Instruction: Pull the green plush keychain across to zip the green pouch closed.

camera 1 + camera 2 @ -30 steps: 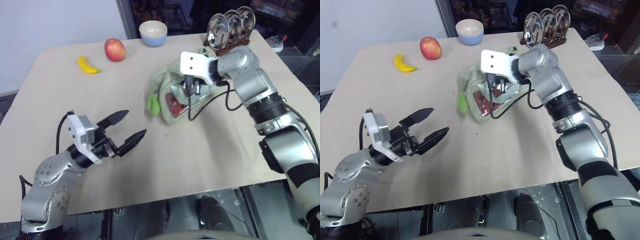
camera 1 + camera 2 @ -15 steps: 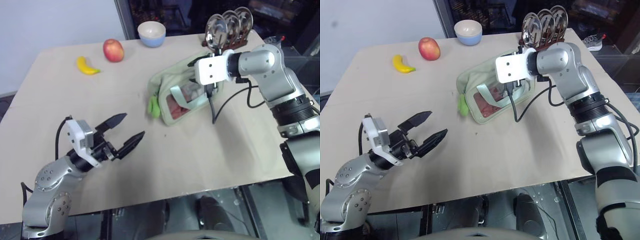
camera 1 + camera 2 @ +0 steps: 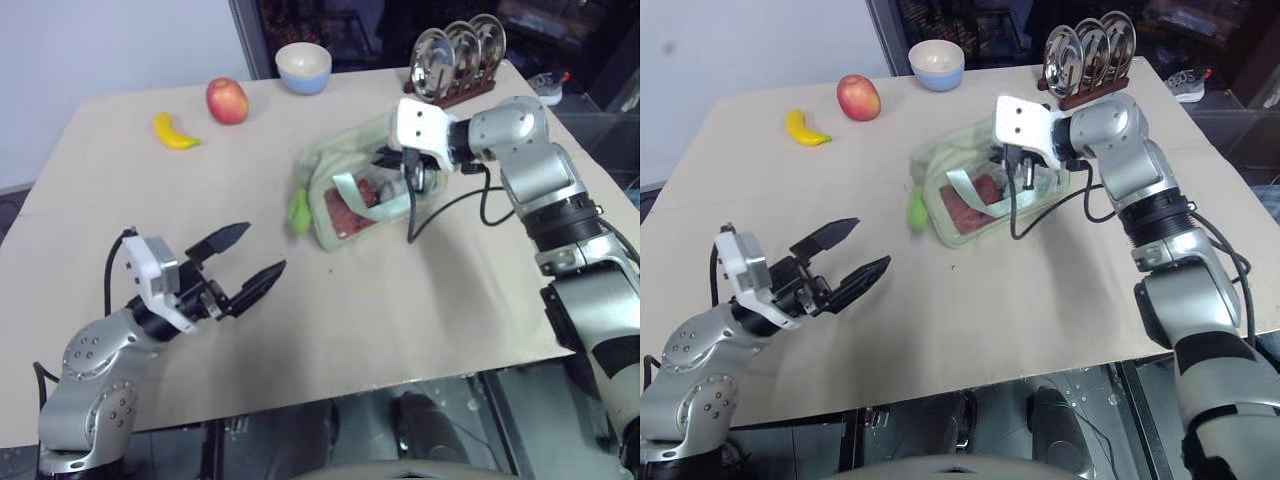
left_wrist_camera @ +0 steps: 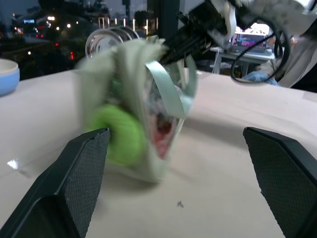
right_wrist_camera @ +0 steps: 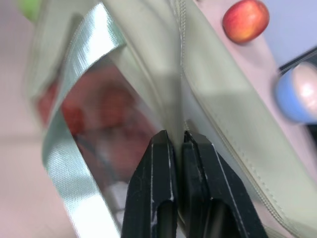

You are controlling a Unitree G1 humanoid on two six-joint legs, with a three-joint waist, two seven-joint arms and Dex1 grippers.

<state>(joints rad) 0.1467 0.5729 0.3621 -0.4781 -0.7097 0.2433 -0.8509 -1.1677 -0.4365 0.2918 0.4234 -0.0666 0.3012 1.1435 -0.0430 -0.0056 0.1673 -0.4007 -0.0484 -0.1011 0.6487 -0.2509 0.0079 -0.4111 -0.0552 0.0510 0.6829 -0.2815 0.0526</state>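
Right gripper (image 5: 178, 141) pinched tight on a fold of the green pouch (image 3: 345, 165) near mid-table, black fingers (image 5: 158, 168) pressed together w/ pale fabric caught between them, right beside the clear window panel and its red contents. Pouch sits slightly right of table centre, a strap (image 3: 365, 197) lying across the window. Green plush keychain (image 3: 299, 208) hangs at the pouch's left end, touching the pouch, at the far side of the bag from the right gripper, so the two are apart w/ the bag's length between them.

Left gripper (image 3: 245, 258) hovers over the near-left part of the table (image 3: 420, 300), fingers spread wide, nothing in them; in the left wrist view the keychain (image 4: 121, 136) shows between its fingertips but well ahead of them, untouched.

At the table's far edge: banana (image 3: 175, 131), apple (image 3: 227, 100), bowl (image 3: 304, 67) and a rack of metal plates (image 3: 457, 52), all well clear of the pouch.
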